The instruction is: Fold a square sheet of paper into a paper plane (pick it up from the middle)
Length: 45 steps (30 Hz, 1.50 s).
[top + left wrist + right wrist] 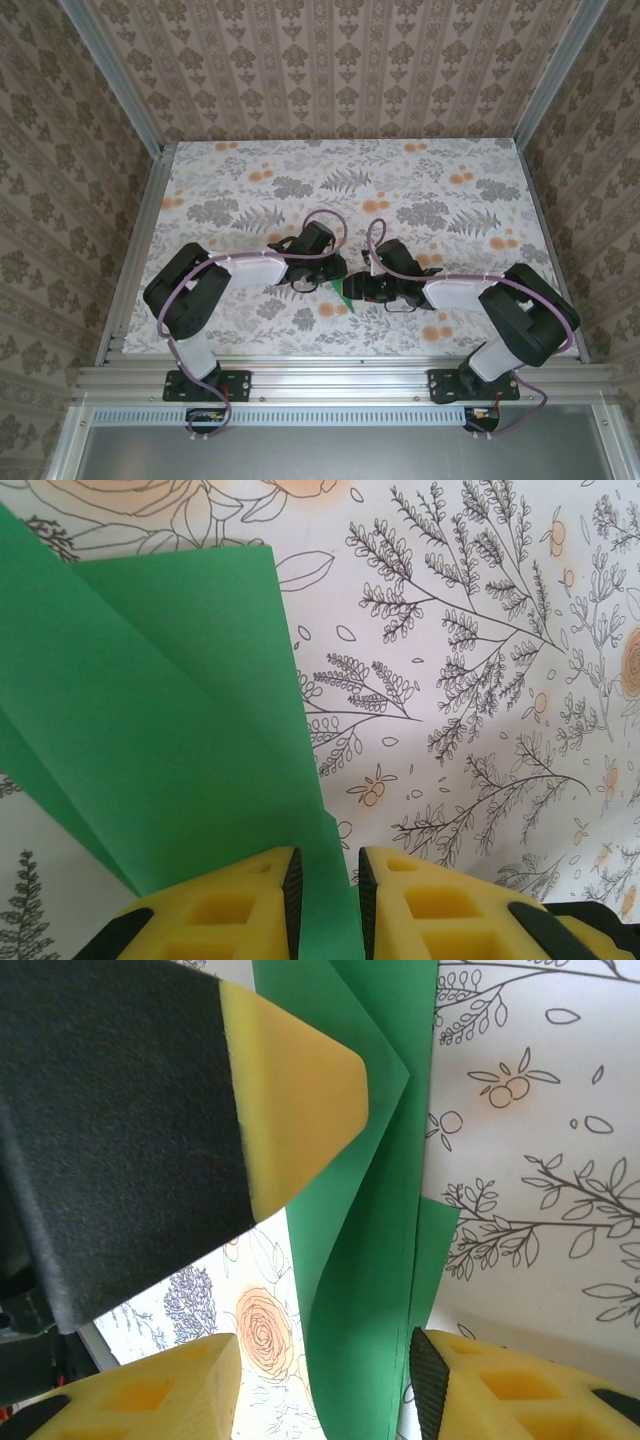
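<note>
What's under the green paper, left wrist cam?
Floral table cover shows around the folded green paper; the patch directly beneath is covered. Left end effector is part open over the paper.

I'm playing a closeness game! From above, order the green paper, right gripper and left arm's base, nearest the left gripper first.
1. green paper: right under the left gripper's fingers.
2. right gripper: just to its right.
3. left arm's base: at the near edge, left.

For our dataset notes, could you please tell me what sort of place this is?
Most likely a robot test booth, not a home: the left arm and right arm are bolted to a metal rail, and wallpapered panels in metal posts box in a flowered table.
</note>
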Tool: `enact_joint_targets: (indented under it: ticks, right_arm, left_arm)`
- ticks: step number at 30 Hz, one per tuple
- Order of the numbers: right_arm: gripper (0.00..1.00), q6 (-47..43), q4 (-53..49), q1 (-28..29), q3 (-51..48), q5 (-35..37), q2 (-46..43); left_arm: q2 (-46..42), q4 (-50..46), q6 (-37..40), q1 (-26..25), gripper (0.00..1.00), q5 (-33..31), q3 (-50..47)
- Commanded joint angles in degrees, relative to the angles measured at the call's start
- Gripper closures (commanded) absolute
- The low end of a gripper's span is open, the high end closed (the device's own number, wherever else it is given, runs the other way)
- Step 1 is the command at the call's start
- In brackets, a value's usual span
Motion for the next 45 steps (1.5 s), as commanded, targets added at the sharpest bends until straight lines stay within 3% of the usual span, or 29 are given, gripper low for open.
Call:
enact_joint_targets:
  ticks: [1,9,19,28,36,45]
  right_arm:
    - [0.50,-2.3,-4.9,0.4,2.2,0.5,2.0]
    - [0.54,-4.6,-9.8,1.0,4.9,2.7,4.0]
    - [0.41,-8.7,-10.6,2.8,6.0,4.8,2.9]
    - [0.41,-11.1,-15.3,4.8,9.2,11.1,4.7]
    - [0.51,-10.7,-16.5,5.7,9.6,16.4,4.9]
    - [0.72,-9.6,-13.8,5.6,8.3,13.8,4.8]
  left_arm:
    - [1.2,0.1,1.6,0.4,0.75,0.5,1.3]
    - [1.1,0.4,1.3,0.4,0.76,0.8,1.1]
    - [0.6,1.4,0.9,0.6,0.75,1.7,1.5]
    - [0.3,4.1,-0.8,0.6,0.75,3.2,0.6]
    - [-1.1,4.9,-1.6,0.9,0.75,3.8,-0.1]
    - [-2.3,4.6,-1.5,1.4,0.75,3.8,-0.5]
